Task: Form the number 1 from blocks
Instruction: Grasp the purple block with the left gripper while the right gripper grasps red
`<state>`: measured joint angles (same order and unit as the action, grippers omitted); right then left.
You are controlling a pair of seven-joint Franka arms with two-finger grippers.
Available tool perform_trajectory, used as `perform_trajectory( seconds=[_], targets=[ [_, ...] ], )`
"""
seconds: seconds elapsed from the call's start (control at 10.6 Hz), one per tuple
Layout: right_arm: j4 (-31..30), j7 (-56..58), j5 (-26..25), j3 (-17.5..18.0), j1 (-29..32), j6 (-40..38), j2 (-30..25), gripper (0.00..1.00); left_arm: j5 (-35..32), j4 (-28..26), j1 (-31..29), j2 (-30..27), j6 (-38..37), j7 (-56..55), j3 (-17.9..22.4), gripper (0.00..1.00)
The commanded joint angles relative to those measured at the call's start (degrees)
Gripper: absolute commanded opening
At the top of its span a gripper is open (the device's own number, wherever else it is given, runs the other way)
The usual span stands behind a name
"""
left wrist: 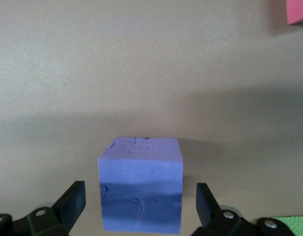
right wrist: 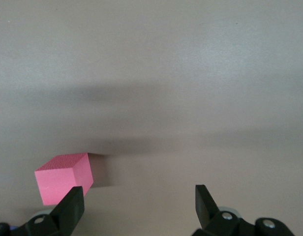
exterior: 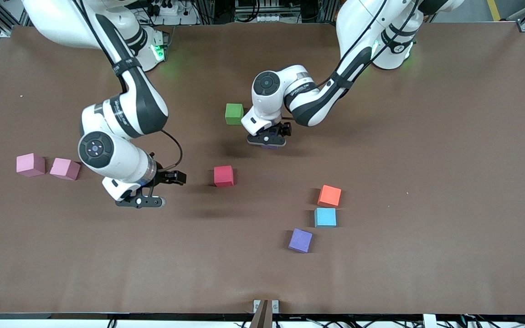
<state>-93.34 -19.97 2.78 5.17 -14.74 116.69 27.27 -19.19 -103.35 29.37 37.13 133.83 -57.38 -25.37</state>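
Observation:
A purple block [left wrist: 140, 184] sits on the table between the fingers of my left gripper [left wrist: 140, 196], which is open with a gap on each side of it. In the front view this gripper [exterior: 267, 140] hides the block almost fully. The green block [exterior: 234, 114] lies close beside it, toward the right arm's end. My right gripper [exterior: 140, 201] hangs open and holds nothing, well above bare table beside the red block [exterior: 223, 176], whose corner [right wrist: 63, 183] shows by one fingertip. Orange [exterior: 329, 196], light blue [exterior: 325, 217] and a second purple block [exterior: 300, 240] lie nearer the front camera.
Two pink blocks [exterior: 30, 164] [exterior: 65, 169] lie side by side at the right arm's end of the brown table [exterior: 426, 159]. The orange and light blue blocks nearly touch. The blocks are scattered and form no line.

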Motion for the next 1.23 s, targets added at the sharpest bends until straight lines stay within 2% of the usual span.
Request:
perform_trajectory(
  seconds=[0.0,0.28,0.47,0.66,0.76,1.14],
  targets=[
    [1.93,-1.04,0.39,-0.07,-2.04,1.33,2.96,1.0,-1.82,-0.88,-0.71,-0.04,0.99,0.17,-0.56,0.02],
    [1.93,-1.74,1.35,0.01,-4.85,5.38,6.38,1.0,-1.82,-1.85,-0.63,-1.7,0.64,-0.97,-0.56,0.0],
    [1.93,-2.0,5.12,0.01,-7.39,9.67,8.41,1.0,-1.82,-5.52,-0.54,-6.26,0.38,-3.95,-1.08,0.0],
    [1.93,-2.36,4.87,-0.07,-9.94,11.97,10.26,1.0,-1.12,-10.18,-0.8,-10.48,0.38,-6.49,-3.45,0.0],
    [1.93,-2.01,4.7,-0.07,-10.65,13.28,10.61,1.0,-1.2,-11.59,-0.63,-10.67,0.46,-9.47,-5.81,0.0],
    [1.58,-1.3,4.26,-0.16,-12.67,13.3,10.97,1.0,-1.11,-10.56,3.22,-9.19,0.38,-20.37,-11.45,0.0]
  ],
)
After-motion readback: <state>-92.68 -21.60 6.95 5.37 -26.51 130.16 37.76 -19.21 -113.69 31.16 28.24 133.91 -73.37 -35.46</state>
